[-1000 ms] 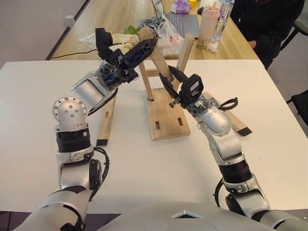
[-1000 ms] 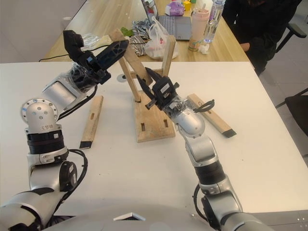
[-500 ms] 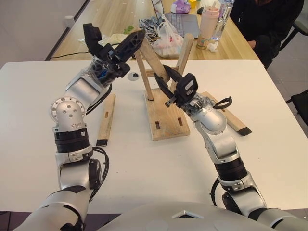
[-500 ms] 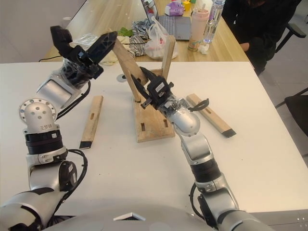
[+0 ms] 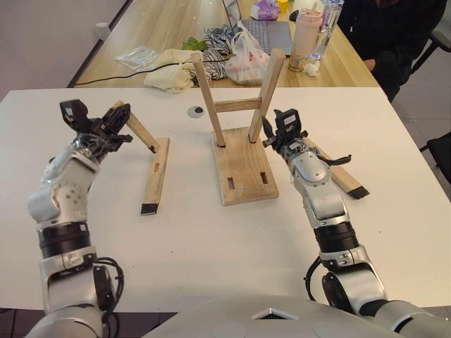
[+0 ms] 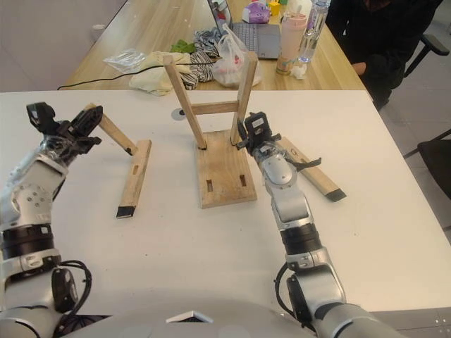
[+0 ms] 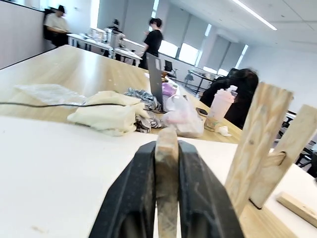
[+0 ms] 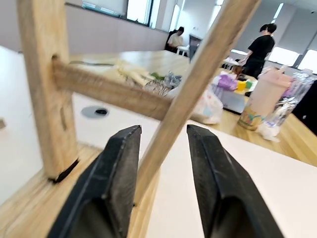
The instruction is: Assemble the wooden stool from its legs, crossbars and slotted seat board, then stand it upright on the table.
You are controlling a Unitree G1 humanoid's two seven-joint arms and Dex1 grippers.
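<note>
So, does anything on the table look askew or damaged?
Nothing looks damaged. Only the left pincer holds a wooden piece tilted, its low end at a leg lying flat. The seat board's two near slots are empty.

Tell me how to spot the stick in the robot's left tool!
On the white table, look left of the seat board with two upright legs. The stick slants upward, pinched in the left tool; the leg beside it lies flat.

My tally of stool parts.
I count one flat slotted wooden seat board (image 5: 243,169), four square pale wooden legs (image 5: 153,186), two standing in the board and two lying flat, and two plain wooden crossbars (image 5: 238,105).
</note>
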